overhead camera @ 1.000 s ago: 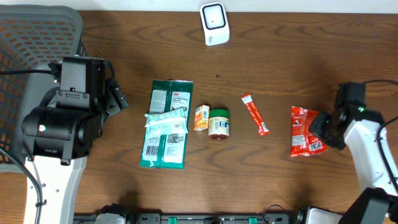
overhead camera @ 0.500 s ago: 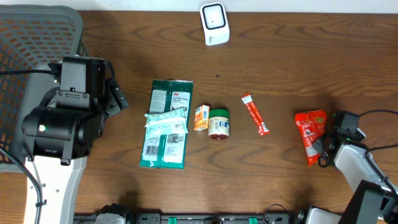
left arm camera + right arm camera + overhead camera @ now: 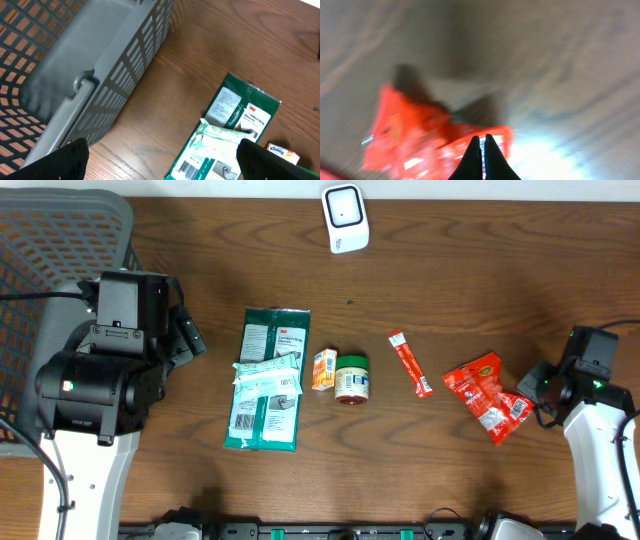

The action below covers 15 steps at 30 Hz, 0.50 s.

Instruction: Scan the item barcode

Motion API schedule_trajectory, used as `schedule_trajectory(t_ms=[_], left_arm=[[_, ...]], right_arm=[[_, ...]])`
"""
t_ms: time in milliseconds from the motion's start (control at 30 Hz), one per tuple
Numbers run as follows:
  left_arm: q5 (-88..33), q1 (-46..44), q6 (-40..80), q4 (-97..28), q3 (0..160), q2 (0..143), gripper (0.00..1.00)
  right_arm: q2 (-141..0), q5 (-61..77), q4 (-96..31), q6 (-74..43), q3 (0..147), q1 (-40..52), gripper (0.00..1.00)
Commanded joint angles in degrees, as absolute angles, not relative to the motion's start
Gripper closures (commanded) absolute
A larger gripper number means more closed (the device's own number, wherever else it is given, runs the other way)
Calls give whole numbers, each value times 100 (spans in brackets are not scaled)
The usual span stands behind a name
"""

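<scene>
A red snack packet (image 3: 486, 404) lies slanted at the right of the table. My right gripper (image 3: 531, 388) is shut on its right edge. The right wrist view is blurred by motion; there the closed black fingertips (image 3: 481, 140) pinch the edge of the red packet (image 3: 415, 142). A white barcode scanner (image 3: 345, 218) stands at the table's far edge, well away from the packet. My left gripper (image 3: 162, 144) hangs open over bare wood beside the basket, holding nothing.
A grey mesh basket (image 3: 60, 240) fills the far left corner. In the middle lie a green gloves pack (image 3: 270, 380), a small orange box (image 3: 323, 368), a green-lidded jar (image 3: 351, 378) and a red stick sachet (image 3: 410, 363).
My right arm has swung about with the red packet in its grip. The packet has turned from upright to slanted. The left arm has stayed put.
</scene>
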<state>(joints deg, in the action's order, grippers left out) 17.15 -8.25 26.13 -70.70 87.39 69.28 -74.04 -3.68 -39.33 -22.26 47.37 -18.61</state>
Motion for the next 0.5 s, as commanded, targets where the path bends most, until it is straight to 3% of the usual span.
schedule_trajectory(t_ms=[0, 467], left_arm=[[1855, -799, 2624, -7091, 8761, 6923, 5], [1855, -799, 2624, -7091, 8761, 6923, 5]], right_arm=[[-7461, 338, -4012, -1959, 4711, -1557, 99], [-8624, -432, -3852, -1964, 4567, -891, 99]])
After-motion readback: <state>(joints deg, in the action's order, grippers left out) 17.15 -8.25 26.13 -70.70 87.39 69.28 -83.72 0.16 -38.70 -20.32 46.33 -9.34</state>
